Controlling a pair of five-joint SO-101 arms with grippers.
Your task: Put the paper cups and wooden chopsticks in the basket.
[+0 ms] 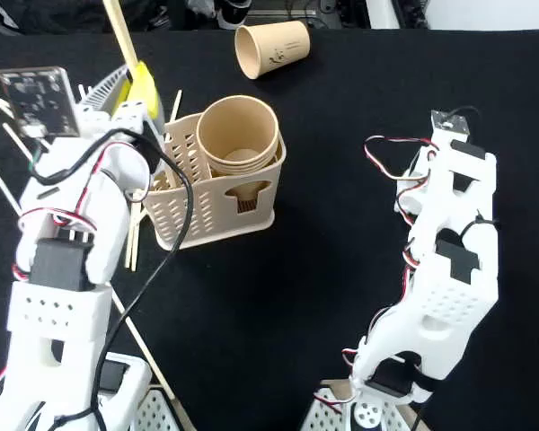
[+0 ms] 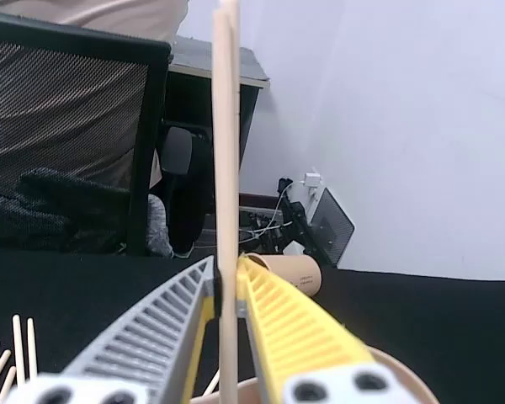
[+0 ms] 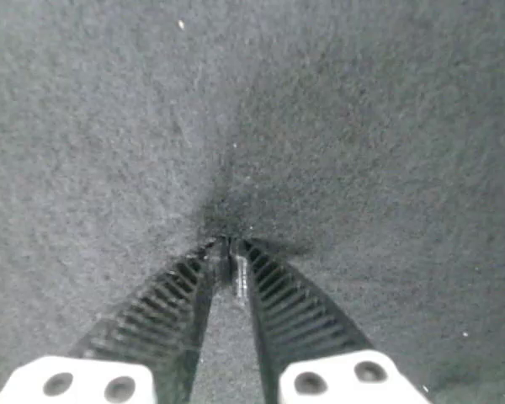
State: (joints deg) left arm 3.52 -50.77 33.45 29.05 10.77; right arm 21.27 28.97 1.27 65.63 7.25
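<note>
My left gripper is shut on a wooden chopstick that stands nearly upright, just beyond the far left corner of the beige basket. The left wrist view shows the chopstick pinched between the grey and yellow fingers of the left gripper. Stacked paper cups sit in the basket. One more paper cup lies on its side at the back of the table, also seen as the cup past the fingertips. My right gripper is shut and empty, pointing down at the black cloth.
Loose chopsticks lie on the cloth left of the basket, with others farther left and a long one near the left arm's base. The folded right arm stands at the right. An office chair is behind the table.
</note>
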